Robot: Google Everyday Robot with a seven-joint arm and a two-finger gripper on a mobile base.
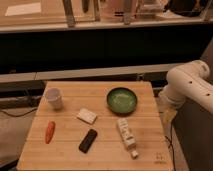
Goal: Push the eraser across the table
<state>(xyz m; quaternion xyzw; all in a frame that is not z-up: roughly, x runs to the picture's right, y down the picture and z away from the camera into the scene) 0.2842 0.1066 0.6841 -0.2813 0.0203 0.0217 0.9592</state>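
Wooden planks make up the table (pixel 65 152), and the black eraser (pixel 88 140) lies flat near its front, between the orange carrot (pixel 49 132) and the white bottle (pixel 126 135), close to the cream block (pixel 87 116). Farther back sit a white cup (pixel 54 98) and a green bowl (pixel 122 100). The robot's white arm (pixel 187 87) is by the table's right side, well apart from the eraser, and its gripper can't be made out clearly, so I cannot tell how it stands.
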